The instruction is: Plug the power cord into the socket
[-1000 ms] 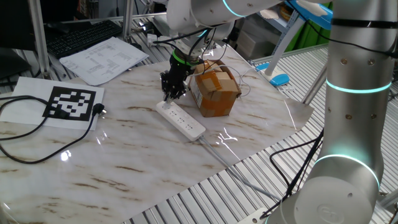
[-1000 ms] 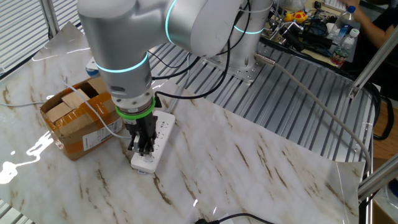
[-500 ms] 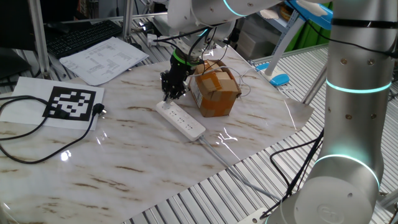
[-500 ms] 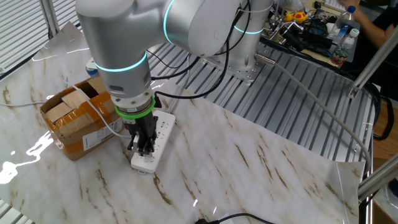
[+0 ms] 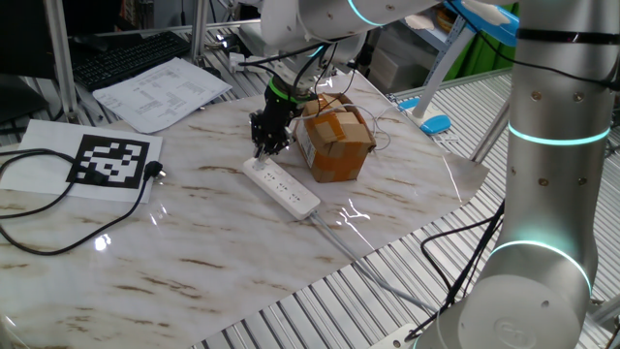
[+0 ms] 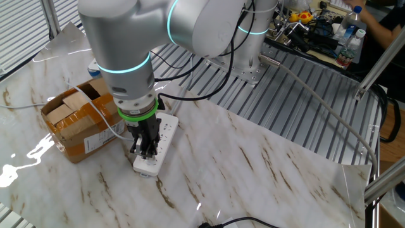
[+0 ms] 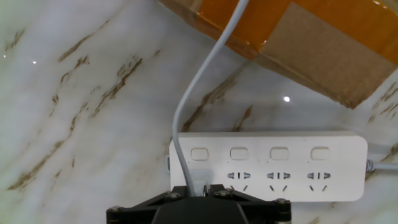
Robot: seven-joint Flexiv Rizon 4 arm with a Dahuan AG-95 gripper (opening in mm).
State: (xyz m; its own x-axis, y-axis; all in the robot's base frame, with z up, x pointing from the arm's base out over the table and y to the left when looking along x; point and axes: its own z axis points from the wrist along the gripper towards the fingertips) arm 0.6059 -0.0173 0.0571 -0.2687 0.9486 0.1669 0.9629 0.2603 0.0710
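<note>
Nothing has shifted since the earlier frames: the pincer (image 6: 146, 152) stays nearly pressed together, pinching the white power cord (image 7: 199, 93) at the end outlet of the socket (image 7: 298, 163), which lies on the marble surface (image 6: 253, 171) beside the cardboard box (image 6: 73, 123).

The Flexiv Rizon arm (image 6: 126, 38) is showing thick, rounded silver-grey segments, each joint glowing with a thin cyan light ring. In the upper left of the other fixed view, a bright green band is circling the wrist just above the black two-finger gripper (image 6: 145, 151). Black cables are looping beside the wrist. At the right edge of one fixed view, the column (image 5: 552, 165) is wearing two cyan rings.
</note>
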